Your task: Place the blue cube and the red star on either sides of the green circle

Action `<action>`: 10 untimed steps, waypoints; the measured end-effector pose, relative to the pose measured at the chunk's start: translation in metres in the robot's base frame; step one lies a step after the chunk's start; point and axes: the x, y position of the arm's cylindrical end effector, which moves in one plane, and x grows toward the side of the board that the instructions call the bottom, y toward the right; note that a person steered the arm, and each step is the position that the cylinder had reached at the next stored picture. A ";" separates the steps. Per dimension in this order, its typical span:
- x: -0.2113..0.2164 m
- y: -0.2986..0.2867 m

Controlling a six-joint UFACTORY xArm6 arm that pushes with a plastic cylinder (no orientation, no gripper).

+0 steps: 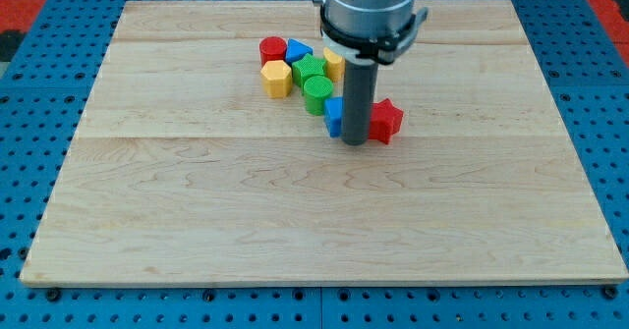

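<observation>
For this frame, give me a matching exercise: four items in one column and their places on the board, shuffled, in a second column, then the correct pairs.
Items
1. red star
2. blue cube
3. green circle
4. my tip

Places
A. touching the rod on the view's left, just below the green circle
B. between the blue cube and the red star, at their lower edge
C. on the view's right of the rod
D. at the lower end of the cluster, just above and left of the blue cube

Pairs: 1-C, 2-A, 3-D, 4-B
</observation>
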 end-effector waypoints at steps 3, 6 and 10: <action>0.003 0.021; -0.002 -0.027; 0.003 -0.057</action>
